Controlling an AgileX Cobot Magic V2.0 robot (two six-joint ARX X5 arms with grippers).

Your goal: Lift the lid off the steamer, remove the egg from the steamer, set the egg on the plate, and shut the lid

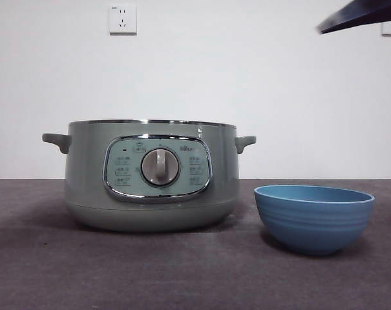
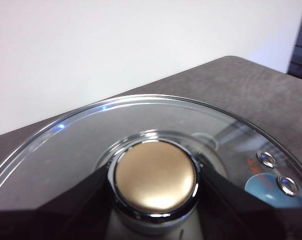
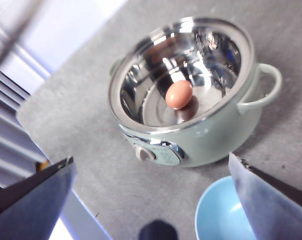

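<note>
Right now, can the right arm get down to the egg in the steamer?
Probably yes. The steamer stands open; the left gripper holds the lid by its knob, away from it. The egg lies bare inside, and the right gripper hangs open above.

front: low, level, near steamer [image 1: 151,175] | right wrist: high, looking down into it | left wrist: close on lid [image 2: 141,145]

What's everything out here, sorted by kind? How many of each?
Pot: 1
Glass lid, held by the left gripper: 1
Egg, in the pot: 1
Blue bowl: 1
Total: 4
</note>
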